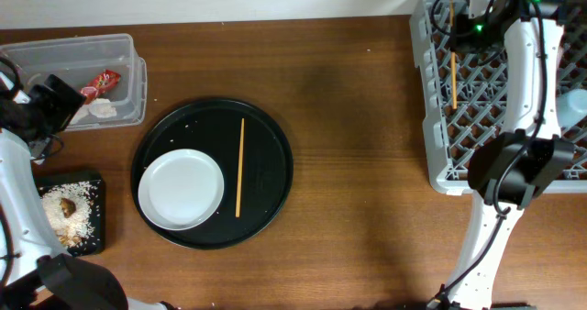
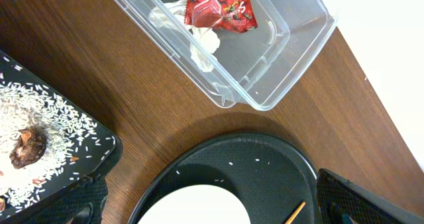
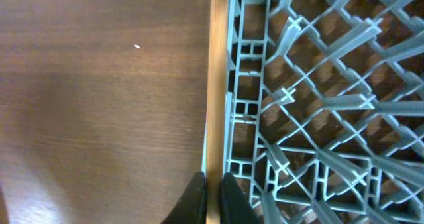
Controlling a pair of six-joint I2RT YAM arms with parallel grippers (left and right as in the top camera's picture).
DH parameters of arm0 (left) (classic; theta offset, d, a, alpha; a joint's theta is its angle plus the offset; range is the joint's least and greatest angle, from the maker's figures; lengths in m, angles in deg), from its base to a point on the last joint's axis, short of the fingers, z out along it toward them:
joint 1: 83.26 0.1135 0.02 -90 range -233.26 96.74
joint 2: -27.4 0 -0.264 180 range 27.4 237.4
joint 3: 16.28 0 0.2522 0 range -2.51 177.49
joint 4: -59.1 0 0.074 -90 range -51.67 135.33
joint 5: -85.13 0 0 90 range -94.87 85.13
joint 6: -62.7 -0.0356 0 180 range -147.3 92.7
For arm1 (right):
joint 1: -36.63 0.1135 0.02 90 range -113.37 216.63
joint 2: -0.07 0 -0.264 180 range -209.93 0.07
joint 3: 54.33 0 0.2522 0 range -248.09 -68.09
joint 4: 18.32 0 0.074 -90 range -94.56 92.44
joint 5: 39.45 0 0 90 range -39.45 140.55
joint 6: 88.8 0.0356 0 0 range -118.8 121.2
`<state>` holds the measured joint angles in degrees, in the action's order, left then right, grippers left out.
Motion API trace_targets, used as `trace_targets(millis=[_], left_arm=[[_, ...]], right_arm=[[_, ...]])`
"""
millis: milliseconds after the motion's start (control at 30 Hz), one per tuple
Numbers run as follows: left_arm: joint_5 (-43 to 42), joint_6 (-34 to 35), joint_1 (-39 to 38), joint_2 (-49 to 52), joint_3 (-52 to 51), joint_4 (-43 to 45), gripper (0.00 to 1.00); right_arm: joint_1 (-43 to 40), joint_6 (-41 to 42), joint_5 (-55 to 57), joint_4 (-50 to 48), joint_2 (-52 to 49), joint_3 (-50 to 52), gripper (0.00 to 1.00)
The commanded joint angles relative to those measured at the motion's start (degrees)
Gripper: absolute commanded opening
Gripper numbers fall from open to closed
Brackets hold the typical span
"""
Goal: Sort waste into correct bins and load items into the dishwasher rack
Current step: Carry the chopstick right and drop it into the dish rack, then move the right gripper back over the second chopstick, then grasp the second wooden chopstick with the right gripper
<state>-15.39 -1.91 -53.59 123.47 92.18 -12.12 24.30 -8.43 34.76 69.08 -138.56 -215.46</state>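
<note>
Gripping one chopstick (image 3: 215, 85) w/ closed right fingers (image 3: 192, 201) at the far-left edge of the dishwasher rack (image 1: 440, 154); left fingers (image 2: 358, 197) are hanging wide open. Red wrapper (image 2: 220, 10) & tissue (image 2: 199, 45) are sitting in the clear tub (image 1: 138, 81). White plate (image 1: 181, 189) & 2nd chopstick (image 1: 240, 168) are waiting on the round tray (image 1: 266, 136), unloaded.

The tub (image 2: 298, 32) is clear glossy plastic, the rack (image 1: 442, 183) grey plastic, the table (image 1: 358, 117) matt wood-grain.
</note>
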Motion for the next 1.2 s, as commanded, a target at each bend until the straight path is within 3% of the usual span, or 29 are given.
trace_targets(millis=[0, 67, 133, 267, 367, 433, 533, 633, 733, 800, 1000, 1167], left_arm=[[-0.2, 0.5, 0.1, 0.0, 0.1, 0.1, 0.99], [-0.2, 0.5, 0.1, 0.0, 0.1, 0.1, 0.99], [-0.2, 0.5, 0.1, 0.0, 0.1, 0.1, 0.99], [-0.2, 0.5, 0.1, 0.0, 0.1, 0.1, 0.99], [-0.2, 0.5, 0.1, 0.0, 0.1, 0.1, 0.99], [-0.2, 0.5, 0.1, 0.0, 0.1, 0.1, 0.99], [-0.2, 0.5, 0.1, 0.0, 0.1, 0.1, 0.99], [-0.2, 0.5, 0.1, 0.0, 0.1, 0.1, 0.99], [-0.2, 0.5, 0.1, 0.0, 0.1, 0.1, 0.99], [-0.2, 0.5, 0.1, 0.0, 0.1, 0.1, 0.99], [-0.2, 0.5, 0.1, 0.0, 0.1, 0.1, 0.99], [-0.2, 0.5, 0.1, 0.0, 0.1, 0.1, 0.99]], right_arm=[[0.3, -0.4, -0.1, 0.7, -0.3, -0.5, 0.15], [0.3, -0.4, -0.1, 1.2, -0.3, -0.5, 0.27], [0.3, -0.4, -0.1, 2.1, -0.3, -0.5, 0.32], [0.3, 4.1, -3.2, 4.7, 0.2, -0.6, 0.33], [1.2, 4.2, -15.8, 7.6, 1.8, -0.6, 0.34], [3.2, 5.4, -21.9, 9.2, 2.3, -0.6, 0.38], [8.7, 7.0, -21.6, 11.9, 2.3, -0.6, 0.44], [16.3, 13.2, -14.1, 12.5, 2.3, -0.6, 0.47], [27.5, 30.9, 4.6, 11.2, 2.0, -0.5, 0.49], [33.4, 36.5, 11.3, 10.0, 1.4, -0.5, 0.52], [48.5, 48.7, 20.1, 5.0, -2.7, -0.4, 0.58], [55.0, 54.8, 22.5, 1.8, -7.2, -0.4, 0.58]])
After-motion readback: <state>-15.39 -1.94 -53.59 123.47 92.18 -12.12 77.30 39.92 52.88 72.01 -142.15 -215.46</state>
